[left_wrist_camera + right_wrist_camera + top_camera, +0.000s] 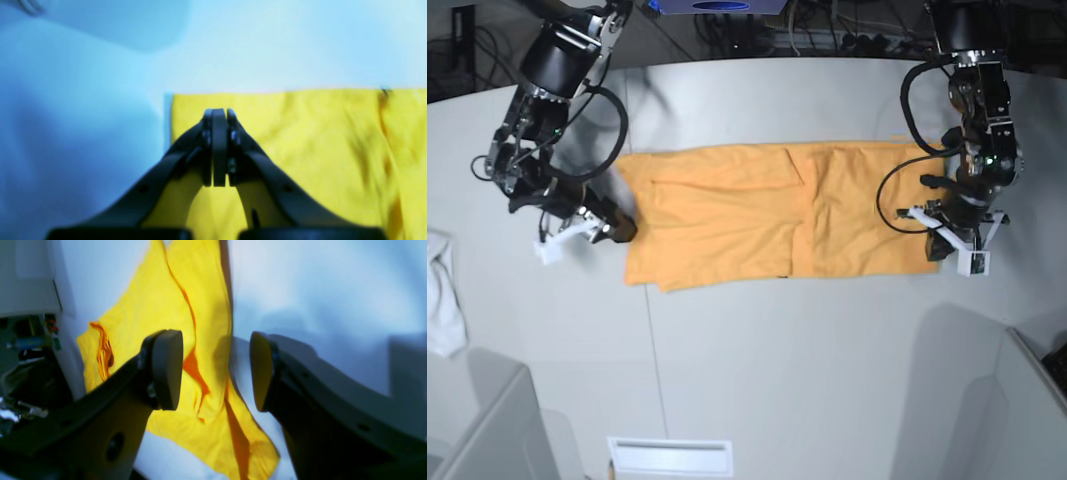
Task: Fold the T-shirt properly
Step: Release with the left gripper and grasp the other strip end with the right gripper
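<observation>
Orange T-shirt (767, 215) lies partly folded mid-bench; right gripper (216, 370) gapes empty, left gripper (218, 146) clenched on nothing — grasp matching edge corners together.

The setting is a robotics lab. Two black robot arms (552, 120) are mounted at a plain white curved surface (757, 360), and bundled cables (827, 40) with electronic equipment run along its far edge.
</observation>
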Robot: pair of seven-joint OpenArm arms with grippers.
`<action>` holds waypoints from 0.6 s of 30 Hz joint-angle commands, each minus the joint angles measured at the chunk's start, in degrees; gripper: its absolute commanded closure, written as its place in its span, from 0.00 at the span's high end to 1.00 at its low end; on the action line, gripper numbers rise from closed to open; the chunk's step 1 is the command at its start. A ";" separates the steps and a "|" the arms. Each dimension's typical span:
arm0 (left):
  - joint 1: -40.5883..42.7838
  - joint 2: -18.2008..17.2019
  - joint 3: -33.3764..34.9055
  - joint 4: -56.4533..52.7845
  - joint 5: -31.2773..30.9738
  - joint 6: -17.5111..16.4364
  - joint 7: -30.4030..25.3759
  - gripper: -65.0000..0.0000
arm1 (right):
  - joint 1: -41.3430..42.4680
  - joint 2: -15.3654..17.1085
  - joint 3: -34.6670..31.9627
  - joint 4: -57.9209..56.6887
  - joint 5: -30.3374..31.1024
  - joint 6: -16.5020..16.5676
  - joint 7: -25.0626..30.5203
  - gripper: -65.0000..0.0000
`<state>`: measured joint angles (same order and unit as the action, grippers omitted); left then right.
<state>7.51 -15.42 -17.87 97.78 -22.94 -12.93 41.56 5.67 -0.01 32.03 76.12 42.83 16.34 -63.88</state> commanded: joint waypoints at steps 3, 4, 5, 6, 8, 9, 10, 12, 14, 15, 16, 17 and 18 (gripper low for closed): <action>3.44 0.26 -8.99 1.26 0.04 -4.61 -0.02 0.00 | 0.79 1.73 -0.25 -0.47 1.08 0.41 1.42 0.45; 3.88 1.05 -11.45 0.90 0.04 -6.28 -0.02 0.00 | 0.79 2.43 -0.34 -0.64 1.08 0.41 1.42 0.45; 4.14 1.40 -13.65 0.73 0.13 -7.60 0.15 0.00 | 0.79 2.78 -0.78 -1.26 1.08 0.41 1.33 0.45; 4.32 1.57 -15.58 0.55 0.13 -8.83 0.24 0.00 | 0.79 3.13 -2.19 -2.14 1.08 0.41 1.42 0.45; 5.28 1.57 -17.96 -0.33 0.13 -10.32 0.24 0.00 | 0.00 4.10 -4.91 -3.02 1.17 0.50 1.68 0.45; 5.64 1.40 -18.92 -1.47 0.13 -10.68 -0.02 0.00 | -0.35 4.27 -6.23 -3.81 1.26 0.50 1.85 0.45; 5.99 1.40 -19.63 -2.26 0.13 -10.76 -0.02 0.00 | -0.70 4.19 -7.02 -4.07 1.52 0.59 2.12 0.45; 5.99 1.31 -20.86 -3.23 0.13 -10.76 -0.02 0.00 | -1.85 4.19 -8.43 -4.78 1.52 0.67 3.35 0.45; 5.90 1.31 -21.65 -4.11 0.13 -10.85 -0.02 0.00 | -2.46 4.10 -10.19 -4.60 1.52 0.76 3.70 0.45; 5.72 1.22 -22.00 -4.81 0.13 -10.85 -0.11 0.00 | -2.73 3.48 -11.33 -4.34 1.52 0.76 3.70 0.45; 5.64 1.05 -22.26 -5.69 0.13 -10.85 -0.11 0.00 | -2.73 2.78 -11.94 -4.34 1.52 0.76 3.79 0.45; 5.55 1.05 -22.44 -6.22 0.13 -10.85 -0.20 0.00 | -2.73 2.25 -12.56 -4.34 1.52 0.76 3.79 0.45; 5.20 1.05 -22.35 -6.57 0.13 -10.85 -0.20 0.00 | -2.73 2.08 -12.82 -4.34 1.52 0.76 3.88 0.45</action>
<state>12.99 -13.37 -39.79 90.45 -22.50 -23.73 42.35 2.83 2.15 19.68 71.92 47.66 17.63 -57.63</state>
